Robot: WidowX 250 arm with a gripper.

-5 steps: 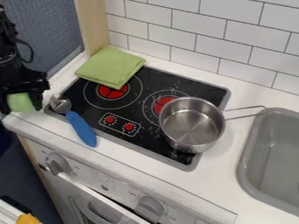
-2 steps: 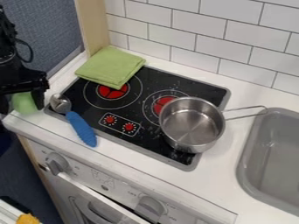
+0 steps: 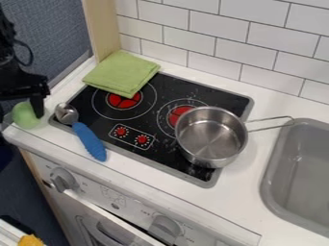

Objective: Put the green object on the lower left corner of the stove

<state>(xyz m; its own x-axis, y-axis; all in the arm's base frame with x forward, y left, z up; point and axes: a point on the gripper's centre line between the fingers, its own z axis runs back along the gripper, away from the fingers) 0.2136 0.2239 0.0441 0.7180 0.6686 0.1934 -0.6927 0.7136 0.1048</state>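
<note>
The black gripper (image 3: 23,90) is at the left edge of the camera view, over the counter's left corner. A rounded light green object (image 3: 24,116) is directly beneath it, left of the stove's lower left corner, with part of the gripper covering its upper right side. Whether it rests on the counter or is held just above it, I cannot tell. The black stove (image 3: 135,126) has red burner marks and a grey rim.
A spoon with a blue handle (image 3: 90,141) lies across the stove's lower left edge. The folded green cloth (image 3: 120,73) covers the stove's upper left corner. A metal pot (image 3: 210,137) stands on the right part, and a grey sink (image 3: 276,168) is farther right.
The gripper has shifted slightly left. More of the green object's rounded shape shows below it, and the object sits a little lower and to the right.
</note>
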